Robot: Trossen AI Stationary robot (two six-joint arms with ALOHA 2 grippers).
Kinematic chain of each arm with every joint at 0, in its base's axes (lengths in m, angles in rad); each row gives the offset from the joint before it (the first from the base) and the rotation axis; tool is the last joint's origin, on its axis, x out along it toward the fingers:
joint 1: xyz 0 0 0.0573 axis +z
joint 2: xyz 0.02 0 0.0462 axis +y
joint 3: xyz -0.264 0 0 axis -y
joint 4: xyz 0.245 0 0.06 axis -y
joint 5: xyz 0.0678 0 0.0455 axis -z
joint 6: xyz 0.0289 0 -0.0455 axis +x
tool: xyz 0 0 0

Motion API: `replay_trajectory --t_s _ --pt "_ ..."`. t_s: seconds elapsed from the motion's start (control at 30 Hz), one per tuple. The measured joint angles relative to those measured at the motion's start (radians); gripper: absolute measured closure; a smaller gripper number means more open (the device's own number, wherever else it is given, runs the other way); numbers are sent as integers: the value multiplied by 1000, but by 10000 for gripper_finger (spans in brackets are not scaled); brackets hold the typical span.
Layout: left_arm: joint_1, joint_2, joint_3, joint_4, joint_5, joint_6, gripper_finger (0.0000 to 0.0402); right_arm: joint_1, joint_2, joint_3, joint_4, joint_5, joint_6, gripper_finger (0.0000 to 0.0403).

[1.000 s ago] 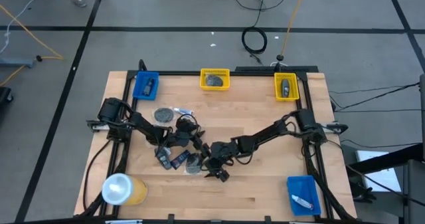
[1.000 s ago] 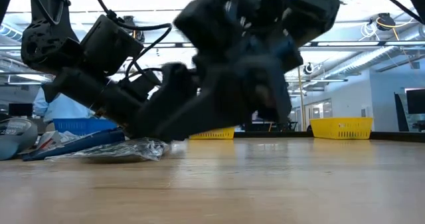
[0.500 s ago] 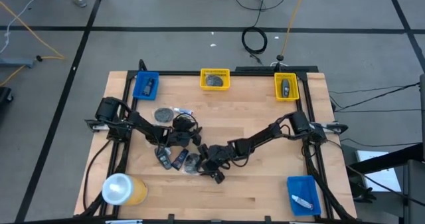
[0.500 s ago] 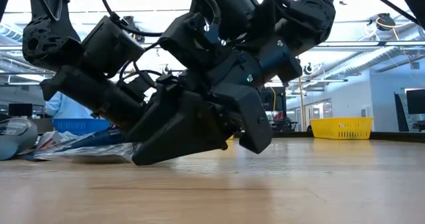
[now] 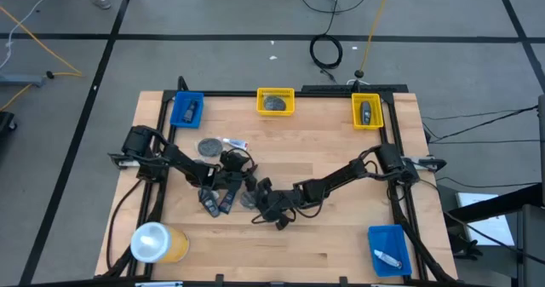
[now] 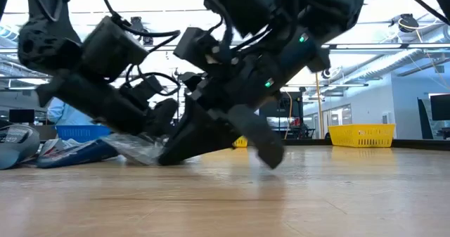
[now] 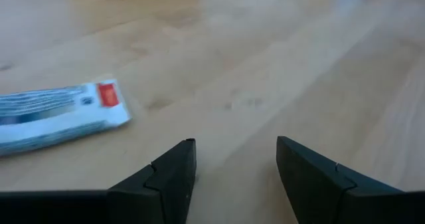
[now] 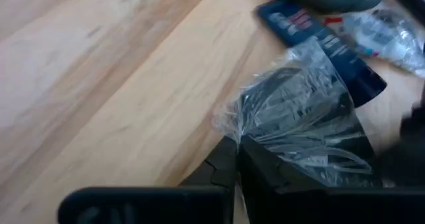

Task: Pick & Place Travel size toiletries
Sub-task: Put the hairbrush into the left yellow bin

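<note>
Pinching a clear-wrapped toiletry packet at table centre, right gripper jaws together on its wrapper edge; lift slowly to avoid slippage. Left gripper apart, empty, just left.

My two tools meet near the middle of the surface: my right tool sits just right of my left tool, with a wrapped packet pinched between its fingers. A tube lies ahead of my left tool (apart from it). Three bins line the far edge, a fourth bin is at the near right corner, and a lidded tub at the near left.
</note>
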Motion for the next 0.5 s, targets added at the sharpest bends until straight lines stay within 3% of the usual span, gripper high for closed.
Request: replay_trajectory --t_s 0.3,0.5 --pt "-71 -52 0 12 -99 114 190 47 -161 -155 -40 24 104 401" --pt "-101 -53 1 113 -79 232 190 71 -365 -438 282 62 159 402"
